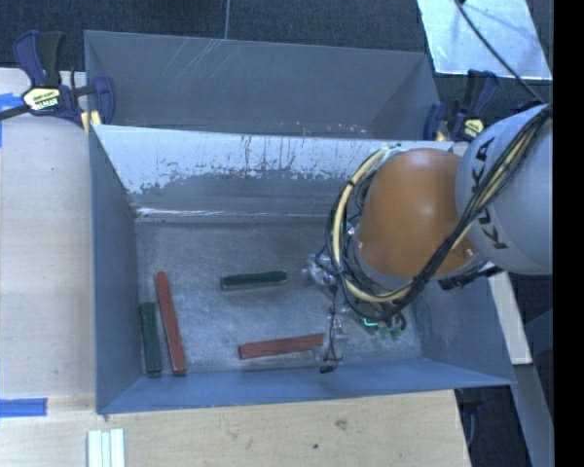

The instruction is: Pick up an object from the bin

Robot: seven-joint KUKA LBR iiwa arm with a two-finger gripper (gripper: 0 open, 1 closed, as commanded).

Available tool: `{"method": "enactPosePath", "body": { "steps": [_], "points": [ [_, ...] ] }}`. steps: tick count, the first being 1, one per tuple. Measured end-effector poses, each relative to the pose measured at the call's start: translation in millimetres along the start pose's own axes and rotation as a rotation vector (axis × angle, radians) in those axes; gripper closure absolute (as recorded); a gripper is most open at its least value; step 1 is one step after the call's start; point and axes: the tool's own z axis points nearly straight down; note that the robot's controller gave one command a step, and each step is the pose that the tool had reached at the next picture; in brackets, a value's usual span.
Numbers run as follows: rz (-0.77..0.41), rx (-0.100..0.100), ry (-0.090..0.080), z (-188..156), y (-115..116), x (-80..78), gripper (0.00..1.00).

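A dark floor [302, 8] is seen beyond a grey metal bin [112, 261], whose sloping far wall is marked with scratches and scuffs; four slim bars are scattered over the bin's bottom. The arm [521, 202] is extended into the bin from the right of the camera view; its wrist is hidden under a rounded orange cover [409, 222], around which black and yellow cables [348, 212] are looped. Below the cover the pincer [329, 356] is held low over the near right part of the bin's bottom; it is placed at the right end of a red-brown bar [277, 347], which is laid almost level along the near side, close to the front wall. Whether that bar is touched cannot be told; whether the pincer is spread or closed cannot be told either, and no thing is seen held in it. A green bar [253, 280] is laid further back, near the middle of the bottom; it is set roughly parallel to the red-brown bar and apart from it, to the left of the wrist. At the left side a second red-brown bar [170, 324] and a dark green bar [152, 339] are laid just beside each other, both running from back to front; the dark green bar is placed nearer the left wall, and whether the two are touching cannot be told.
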Motion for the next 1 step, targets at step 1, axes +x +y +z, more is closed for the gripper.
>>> {"method": "enactPosePath", "body": {
  "steps": [1],
  "points": [
    [-0.073,0.0,-0.018,74.8,7.5,-9.3,0.0]
  ]
}}
